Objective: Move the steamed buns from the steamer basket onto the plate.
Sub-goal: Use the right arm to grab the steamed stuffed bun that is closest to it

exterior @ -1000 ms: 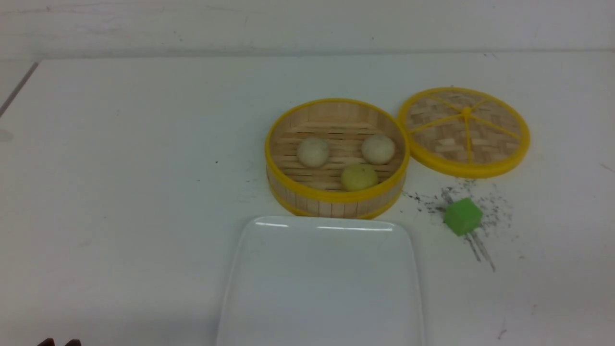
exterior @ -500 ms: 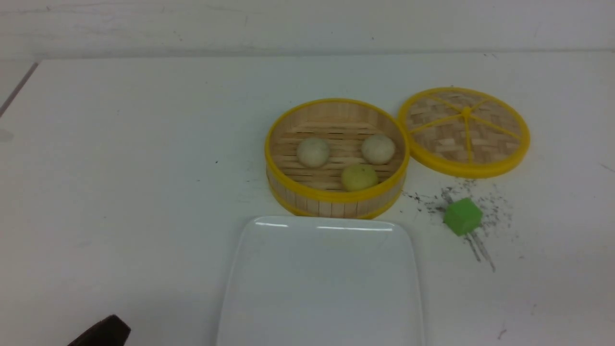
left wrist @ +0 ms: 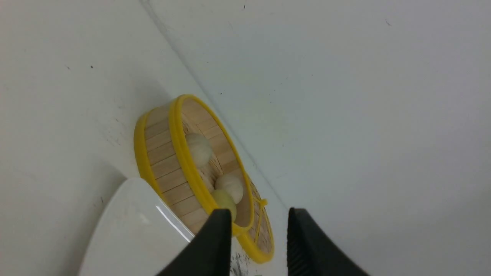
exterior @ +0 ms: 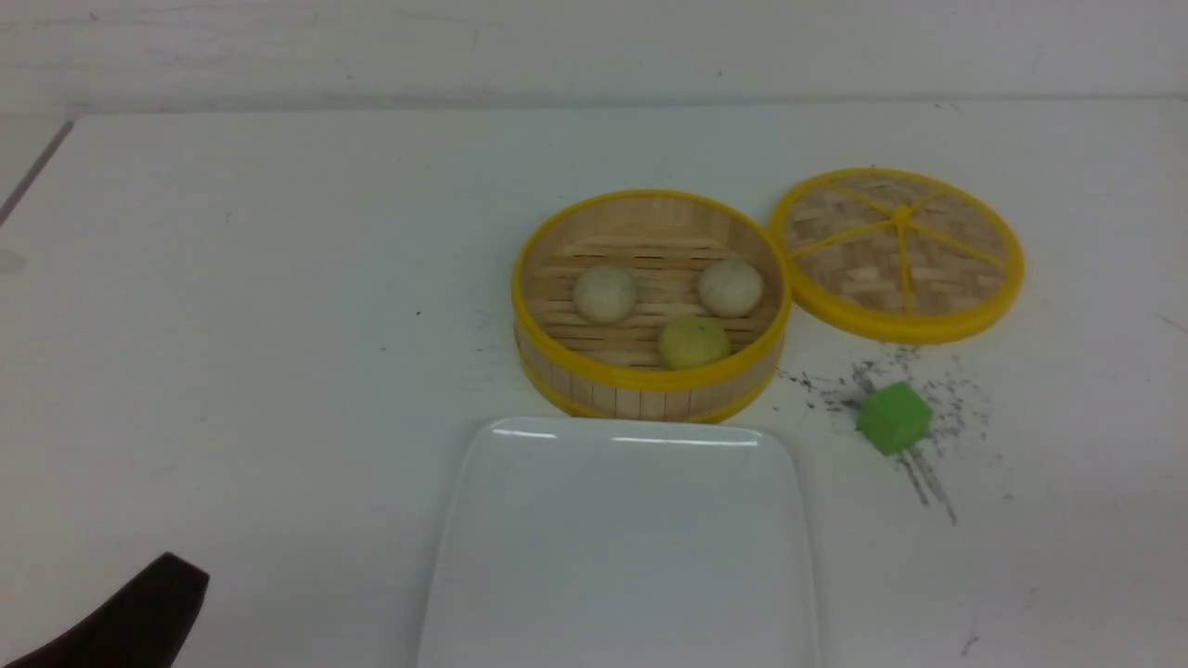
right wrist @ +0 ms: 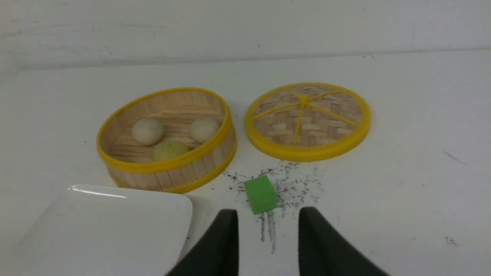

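Bamboo strips and yellow rims make up the round shallow steamer basket [exterior: 640, 399], just right of centre in the front view. It holds all three steamed buns: a speckled beige-white ball [exterior: 605, 294] on the left, a second speckled ball [exterior: 730, 288] on the right, and a pale yellow ball [exterior: 693, 342] nearest the camera. The large glossy white rectangular plate [exterior: 622, 557] lies at bottom centre, its far edge just beside the basket wall. At upper right a flat woven bamboo lid [exterior: 897, 252] with yellow spokes lies just beside the basket. Below the lid, a small green cube [exterior: 894, 418] stands among dark grey specks [exterior: 863, 378] on the white table [exterior: 232, 278]. A dark piece of the left arm [exterior: 121, 622] pokes in at the lower left corner, well apart from everything; its jaws cannot be judged there. The left wrist view settles that: the left gripper [left wrist: 257, 214] has its black fingers spread with nothing between them, and beyond them are the basket, the buns, a plate corner and the lid's edge. Only the right wrist view shows the right gripper [right wrist: 268, 214], likewise spread and empty, with the cube just past its fingertips and the basket, lid and plate beyond.
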